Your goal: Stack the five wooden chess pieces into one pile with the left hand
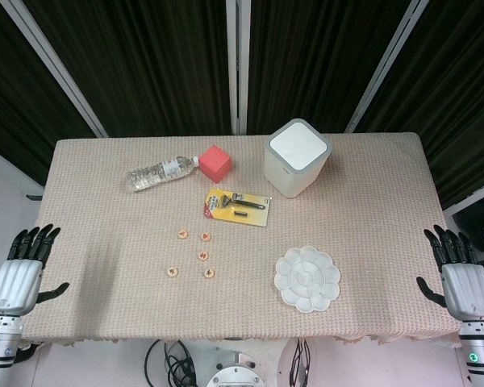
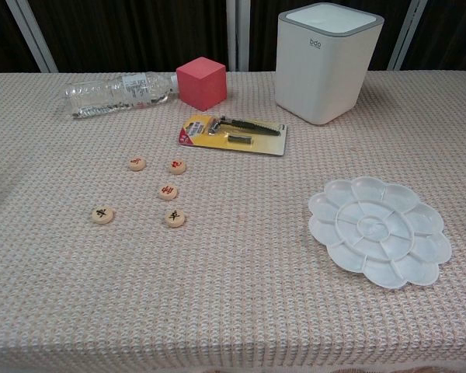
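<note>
Several round wooden chess pieces lie flat and apart on the cloth, none on top of another: one at the far left [image 2: 137, 163], one beside it [image 2: 177, 165], one in the middle [image 2: 168, 191], one at the near left [image 2: 102, 214] and one at the near right [image 2: 175, 218]. The head view shows the same cluster [image 1: 202, 255] left of centre. My left hand [image 1: 22, 270] hovers at the table's left edge, fingers spread, holding nothing, well left of the pieces. My right hand [image 1: 462, 278] is at the right edge, fingers also spread and empty. Neither hand appears in the chest view.
A clear plastic bottle [image 2: 116, 92] lies on its side at the back left, beside a red cube [image 2: 202, 83]. A packaged razor [image 2: 233, 133] lies just behind the pieces. A white bin [image 2: 326, 62] stands at the back; a white flower-shaped palette [image 2: 378, 230] lies on the right.
</note>
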